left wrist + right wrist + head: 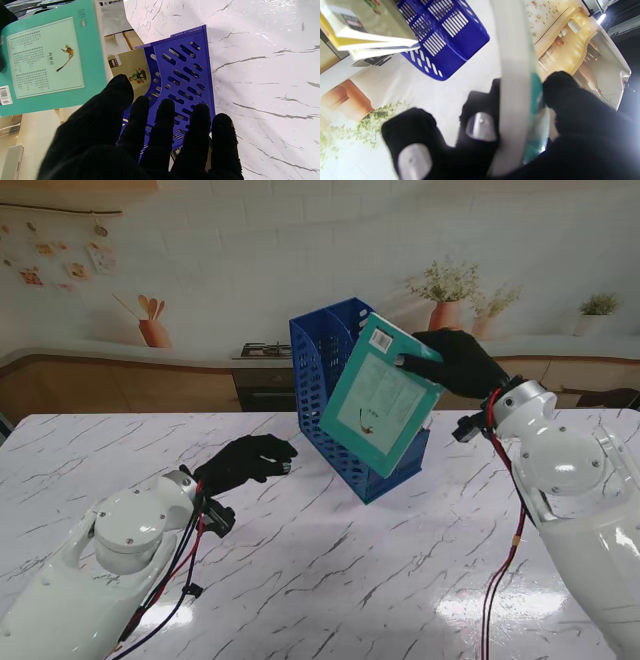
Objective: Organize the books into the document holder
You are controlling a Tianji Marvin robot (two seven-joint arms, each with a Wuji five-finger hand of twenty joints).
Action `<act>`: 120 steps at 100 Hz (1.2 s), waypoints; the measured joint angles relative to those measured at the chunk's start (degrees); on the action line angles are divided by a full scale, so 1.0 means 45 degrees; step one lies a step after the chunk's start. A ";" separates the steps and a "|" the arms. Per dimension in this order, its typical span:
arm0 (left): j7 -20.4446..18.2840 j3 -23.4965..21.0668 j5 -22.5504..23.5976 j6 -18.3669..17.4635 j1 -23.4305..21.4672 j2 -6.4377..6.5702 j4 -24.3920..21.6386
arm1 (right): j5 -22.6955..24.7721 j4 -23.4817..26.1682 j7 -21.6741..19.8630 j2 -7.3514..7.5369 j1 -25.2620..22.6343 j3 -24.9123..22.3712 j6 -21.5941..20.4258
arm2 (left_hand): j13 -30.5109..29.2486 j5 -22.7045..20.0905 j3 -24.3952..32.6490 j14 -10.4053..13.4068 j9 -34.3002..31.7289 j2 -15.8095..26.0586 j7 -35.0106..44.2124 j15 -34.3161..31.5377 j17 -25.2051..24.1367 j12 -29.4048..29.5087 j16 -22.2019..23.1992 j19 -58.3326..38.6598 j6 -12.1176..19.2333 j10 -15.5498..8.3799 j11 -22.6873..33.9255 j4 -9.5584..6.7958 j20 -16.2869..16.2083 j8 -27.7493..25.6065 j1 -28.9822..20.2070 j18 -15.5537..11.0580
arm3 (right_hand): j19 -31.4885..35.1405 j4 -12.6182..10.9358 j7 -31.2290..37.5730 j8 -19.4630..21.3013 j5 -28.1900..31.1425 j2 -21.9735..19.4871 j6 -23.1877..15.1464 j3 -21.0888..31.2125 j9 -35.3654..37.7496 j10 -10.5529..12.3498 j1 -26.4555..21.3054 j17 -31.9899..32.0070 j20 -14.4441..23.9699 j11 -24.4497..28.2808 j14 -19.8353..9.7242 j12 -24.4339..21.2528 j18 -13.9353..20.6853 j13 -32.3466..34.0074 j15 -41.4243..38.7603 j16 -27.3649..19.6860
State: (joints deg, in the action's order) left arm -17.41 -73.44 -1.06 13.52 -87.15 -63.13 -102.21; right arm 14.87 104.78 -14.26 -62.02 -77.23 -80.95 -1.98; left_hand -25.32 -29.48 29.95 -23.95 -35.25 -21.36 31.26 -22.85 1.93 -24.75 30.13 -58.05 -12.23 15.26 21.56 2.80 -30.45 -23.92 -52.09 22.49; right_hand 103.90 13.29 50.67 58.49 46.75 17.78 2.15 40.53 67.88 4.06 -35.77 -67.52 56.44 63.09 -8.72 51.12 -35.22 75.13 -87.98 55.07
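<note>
A blue slotted document holder (325, 370) stands on the marble table, tilted, with a beige book (130, 72) inside it. My right hand (455, 362) is shut on a teal book (383, 395), pinching its upper corner and holding it in the air, tilted, in front of the holder's open side. The right wrist view shows the teal book's page edge (516, 75) between thumb and fingers. My left hand (245, 461) hovers well above the table on the holder's left side, fingers spread and holding nothing; its fingers (165, 117) reach toward the holder's wall (185, 72).
White marble table (330, 580) stretches nearer to me from the holder. Behind the table's far edge is a printed kitchen backdrop with plants and a stove.
</note>
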 measured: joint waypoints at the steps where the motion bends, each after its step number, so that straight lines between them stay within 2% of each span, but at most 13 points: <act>1: 0.0000 -0.0002 0.0000 -0.0003 0.0000 0.0000 0.0028 | 0.0014 -0.0020 0.0000 0.0000 0.0041 0.0006 0.0012 | 0.0000 0.0000 0.0000 0.0000 0.0000 0.0000 0.0000 0.0000 0.0000 0.0000 0.0000 0.0000 0.0000 0.0000 0.0000 0.0000 0.0000 0.0000 0.0000 0.0000 | 0.0000 0.0000 -0.0003 0.0024 0.0000 0.0000 0.0000 0.0000 0.0000 0.0000 0.0000 0.0000 0.0000 0.0000 0.0000 0.0000 0.0000 0.0000 0.0000 0.0000; 29: 0.0037 -0.0049 -0.0140 -0.0083 -0.0009 -0.0008 0.0720 | 0.0415 -0.0879 -0.0014 0.0003 0.1025 0.0473 0.0356 | 0.0019 0.0000 0.0000 0.0005 0.0000 0.0000 -0.0001 0.0154 -0.0244 0.0000 -0.0013 0.0296 0.0004 -0.0066 -0.0003 -0.0001 0.0221 0.0000 0.0000 -0.0122 | 0.0000 0.0000 -0.0101 0.0121 0.0004 -0.0010 -0.0001 -0.0001 0.0000 0.0001 0.0002 -0.0002 0.0003 0.0000 -0.0002 0.0004 0.0000 0.0000 -0.0003 0.0001; 88: -0.0025 -0.0209 -0.0117 0.0519 -0.0242 -0.0002 0.0815 | 0.0751 -0.2732 0.0264 -0.0152 0.2612 0.1509 0.1152 | 0.0021 0.0000 -0.0001 0.0015 0.0000 0.0000 0.0240 0.0154 -0.0291 -0.0120 -0.0015 0.0387 0.0020 -0.0097 -0.0003 -0.0001 0.0369 -0.0040 0.0000 -0.0254 | 0.0003 0.0000 -0.0112 0.0122 0.0005 -0.0056 -0.0001 -0.0003 0.0000 0.0002 0.0005 -0.0007 0.0006 0.0000 -0.0003 0.0018 0.0000 0.0001 -0.0003 0.0003; 106: -0.0113 -0.0203 -0.0205 0.0704 -0.0241 0.0003 0.0836 | 0.0784 -0.3206 0.0482 -0.0201 0.2973 0.1847 0.1450 | 0.0023 0.0000 0.0000 0.0026 0.0000 0.0001 0.0242 0.0154 -0.0306 -0.0120 -0.0015 0.0387 0.0023 -0.0097 -0.0003 -0.0001 0.0370 -0.0165 0.0000 -0.0257 | 0.0004 0.0000 -0.0113 0.0122 0.0005 -0.0070 -0.0001 -0.0006 0.0000 0.0002 0.0005 -0.0009 0.0005 0.0000 -0.0003 0.0022 0.0000 0.0001 -0.0002 0.0003; 120: -0.0157 -0.0199 -0.0251 0.0751 -0.0229 0.0005 0.0836 | 0.0980 -0.3683 0.1058 -0.0306 0.3321 0.2278 0.1623 | 0.0023 0.0000 0.0003 0.0035 0.0000 -0.0026 0.0246 0.0155 -0.0313 -0.0122 -0.0015 0.0387 0.0024 -0.0103 -0.0003 -0.0001 0.0371 -0.0166 0.0000 -0.0262 | 0.0004 0.0001 -0.0118 0.0122 0.0005 -0.0175 -0.0001 -0.0104 0.0000 0.0002 0.0005 -0.0009 0.0006 0.0000 -0.0003 0.0025 0.0000 0.0001 -0.0002 0.0003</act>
State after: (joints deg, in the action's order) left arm -18.12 -74.33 -2.19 16.90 -88.18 -63.10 -98.45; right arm 19.28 88.21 -9.50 -63.39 -62.28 -70.70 5.32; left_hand -25.22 -29.48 29.96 -23.79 -35.25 -21.48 32.37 -22.15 0.53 -25.30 30.06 -56.31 -12.12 14.80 21.55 2.80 -28.78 -24.66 -52.09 21.31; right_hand 103.92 13.29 50.14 59.04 46.77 17.00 2.15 40.06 67.88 4.07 -35.74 -67.56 56.47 63.09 -8.74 51.23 -35.22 75.14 -87.99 55.08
